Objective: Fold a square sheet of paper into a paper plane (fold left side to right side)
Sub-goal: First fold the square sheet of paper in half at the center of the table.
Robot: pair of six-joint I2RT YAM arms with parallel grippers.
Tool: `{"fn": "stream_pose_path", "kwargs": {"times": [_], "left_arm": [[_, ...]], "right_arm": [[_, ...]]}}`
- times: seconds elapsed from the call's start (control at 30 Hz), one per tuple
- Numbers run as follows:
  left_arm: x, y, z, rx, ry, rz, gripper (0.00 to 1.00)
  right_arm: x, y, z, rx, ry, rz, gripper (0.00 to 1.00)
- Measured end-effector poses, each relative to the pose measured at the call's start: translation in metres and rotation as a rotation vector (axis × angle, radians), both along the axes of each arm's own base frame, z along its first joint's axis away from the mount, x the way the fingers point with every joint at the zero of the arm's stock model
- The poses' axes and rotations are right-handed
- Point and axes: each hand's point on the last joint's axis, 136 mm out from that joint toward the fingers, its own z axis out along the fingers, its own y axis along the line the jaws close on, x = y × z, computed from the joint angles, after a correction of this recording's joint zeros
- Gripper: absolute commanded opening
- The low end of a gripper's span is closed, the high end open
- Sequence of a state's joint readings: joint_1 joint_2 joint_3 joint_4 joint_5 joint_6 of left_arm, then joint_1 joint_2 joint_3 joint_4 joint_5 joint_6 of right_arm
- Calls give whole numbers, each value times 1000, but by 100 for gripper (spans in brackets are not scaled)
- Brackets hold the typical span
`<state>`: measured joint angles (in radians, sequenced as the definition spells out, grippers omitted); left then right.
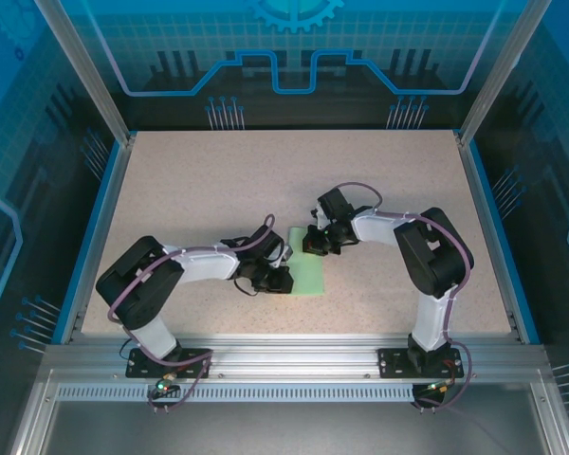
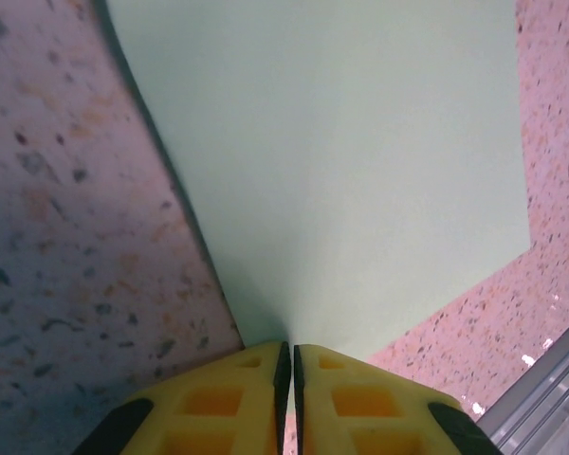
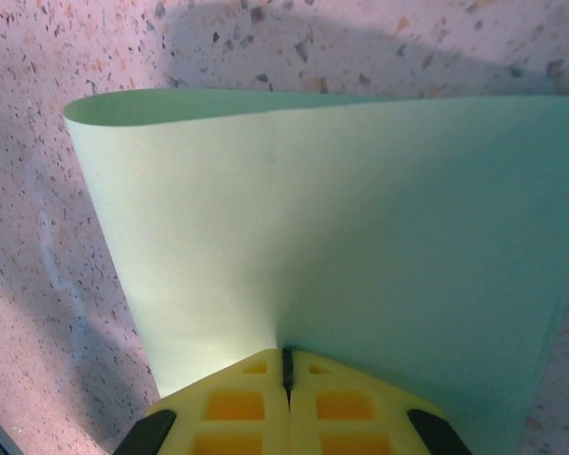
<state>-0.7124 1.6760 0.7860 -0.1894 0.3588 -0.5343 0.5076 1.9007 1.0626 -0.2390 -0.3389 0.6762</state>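
Note:
The square sheet of paper [image 1: 309, 269] is pale mint green and lies at the middle of the table between both grippers. My left gripper [image 1: 284, 276] sits at the sheet's near left side, slightly open at its edge. In the left wrist view the yellow fingers [image 2: 237, 398] stand slightly apart at the paper [image 2: 341, 171] where it narrows into the jaw line. My right gripper [image 1: 315, 245] is at the far edge, shut on the sheet. In the right wrist view the paper [image 3: 360, 246] rises from the closed fingers [image 3: 228, 403] and curls over in a soft bend.
The speckled beige tabletop [image 1: 266, 180] stretches out around the sheet on all sides. An aluminium rail [image 1: 284, 355] runs along the near edge and shows at the lower right of the left wrist view [image 2: 550, 389]. Blue-edged frame posts border both sides.

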Motion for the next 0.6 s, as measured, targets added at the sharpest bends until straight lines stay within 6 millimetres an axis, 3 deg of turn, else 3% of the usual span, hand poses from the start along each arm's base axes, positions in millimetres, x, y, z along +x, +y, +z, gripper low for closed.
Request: {"fn": "stream_pose_path", "kwargs": {"times": [0.3,0.43,0.6], "left_arm": [[-15,4,1,17,19,-5,15],[-22,12,11,30,35,-4,18],[3,12,37,-13,-1,40,19]], "right_arm": [[0,0,0,3,8,1,0],[0,0,0,3,6,4,0],[0,0,0,4,4,8,0]]}}
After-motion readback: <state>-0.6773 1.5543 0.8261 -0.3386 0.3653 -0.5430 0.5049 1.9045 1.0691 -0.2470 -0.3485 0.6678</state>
